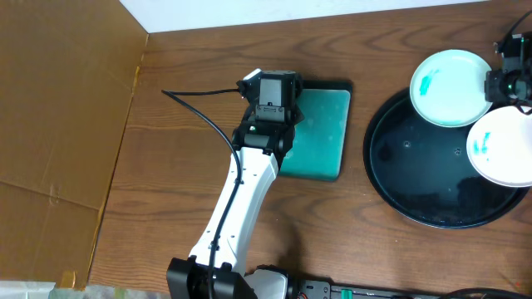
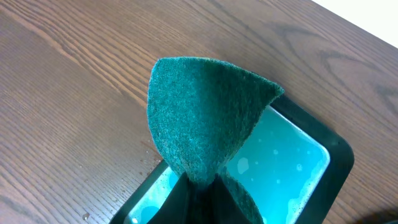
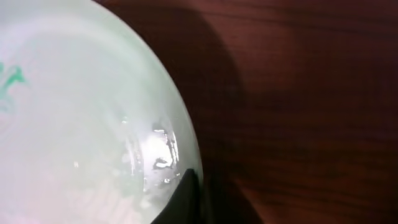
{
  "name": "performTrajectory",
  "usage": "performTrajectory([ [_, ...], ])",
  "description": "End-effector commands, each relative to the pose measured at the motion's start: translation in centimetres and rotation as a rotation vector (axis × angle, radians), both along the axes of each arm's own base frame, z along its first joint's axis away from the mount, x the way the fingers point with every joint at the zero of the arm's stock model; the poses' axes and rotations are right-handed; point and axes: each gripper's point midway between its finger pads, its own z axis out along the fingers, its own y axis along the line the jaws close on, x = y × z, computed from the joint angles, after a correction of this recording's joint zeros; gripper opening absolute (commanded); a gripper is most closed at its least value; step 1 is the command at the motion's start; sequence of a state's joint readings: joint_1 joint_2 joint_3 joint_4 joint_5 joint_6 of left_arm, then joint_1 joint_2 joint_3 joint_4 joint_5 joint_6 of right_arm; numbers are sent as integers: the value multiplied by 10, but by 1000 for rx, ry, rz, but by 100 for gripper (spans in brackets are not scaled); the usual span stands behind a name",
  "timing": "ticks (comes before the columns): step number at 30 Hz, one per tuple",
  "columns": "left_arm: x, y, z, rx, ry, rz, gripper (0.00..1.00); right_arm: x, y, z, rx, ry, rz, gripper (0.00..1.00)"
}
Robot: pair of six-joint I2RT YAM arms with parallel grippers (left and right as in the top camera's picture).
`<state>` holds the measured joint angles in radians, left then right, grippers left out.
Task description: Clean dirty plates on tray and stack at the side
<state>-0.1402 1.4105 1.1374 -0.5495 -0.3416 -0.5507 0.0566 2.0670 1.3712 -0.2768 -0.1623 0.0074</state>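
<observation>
Two dirty plates show in the overhead view. One plate (image 1: 449,87) rests over the far rim of the black tray (image 1: 416,178), with a teal smear on its left part. The other plate (image 1: 503,145) lies on the tray's right side, cut by the frame edge. My right gripper (image 1: 495,84) is at the first plate's right rim. In the right wrist view that plate (image 3: 81,118) fills the left, and my right gripper (image 3: 189,190) is shut on its rim. My left gripper (image 2: 200,186) is shut on a green scouring pad (image 2: 202,112) above the teal dish (image 2: 339,162).
The rectangular teal dish (image 1: 320,133) with a black rim holds soapy water and sits mid-table, under the left arm (image 1: 241,195). Brown cardboard (image 1: 58,108) covers the left side. A cable (image 1: 204,116) trails left of the arm. A wall edge runs along the back.
</observation>
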Motion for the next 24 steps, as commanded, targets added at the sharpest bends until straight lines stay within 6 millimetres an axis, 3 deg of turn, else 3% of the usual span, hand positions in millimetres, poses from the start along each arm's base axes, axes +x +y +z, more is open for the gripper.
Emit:
performTrajectory([
  [1, 0, 2, 1, -6, -10, 14, 7, -1, 2, -3, -3, 9, 9, 1],
  [6, 0, 2, 1, -6, -10, 14, 7, -6, 24, 24, 99, -16, 80, 1],
  [12, 0, -1, 0, -18, -8, 3, 7, -30, 54, 48, 216, 29, 158, 1],
  [20, 4, -20, -2, -105, -10, -70, 7, -77, 78, 30, 230, 228, 205, 1],
  [24, 9, -48, -2, -232, -19, -175, 7, -95, 91, 21, 206, 288, 253, 1],
])
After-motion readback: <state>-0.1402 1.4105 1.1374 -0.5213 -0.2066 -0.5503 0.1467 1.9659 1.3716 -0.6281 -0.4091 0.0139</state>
